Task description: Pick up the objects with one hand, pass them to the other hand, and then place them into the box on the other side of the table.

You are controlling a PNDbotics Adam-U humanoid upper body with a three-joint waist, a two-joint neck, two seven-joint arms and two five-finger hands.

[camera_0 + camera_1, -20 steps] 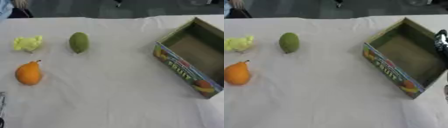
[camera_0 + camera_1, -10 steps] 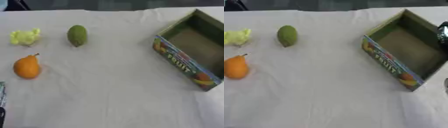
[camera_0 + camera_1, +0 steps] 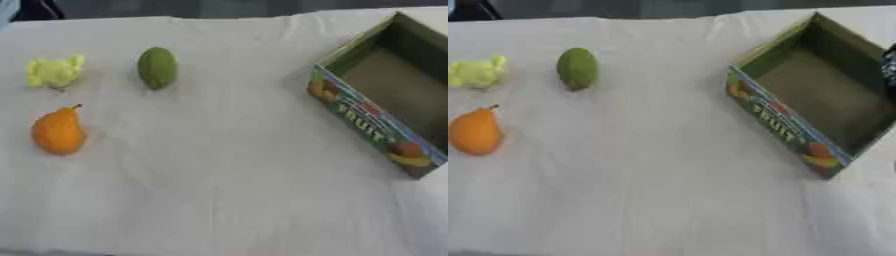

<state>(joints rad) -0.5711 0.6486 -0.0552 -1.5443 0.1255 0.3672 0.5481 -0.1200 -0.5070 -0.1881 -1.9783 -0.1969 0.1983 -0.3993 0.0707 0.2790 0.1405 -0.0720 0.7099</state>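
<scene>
tablecloth (image 3: 219, 190): white cloth, creased | box (image 3: 773, 118): printed cardboard, matt

table (image 3: 227, 200): white cloth, wrinkled | beyond far edge: dark floor (image 3: 219, 7)

Dark left hand gone from the lower left corner, right hand (image 3: 888, 67) only a sliver at the right edge

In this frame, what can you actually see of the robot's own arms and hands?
Very little. Only a dark, blurred, black-looking part shows at the right edge of the right eye view, beside the box; whether it is the right hand is unclear. No cables or markings can be made out. The left hand is out of view.
</scene>
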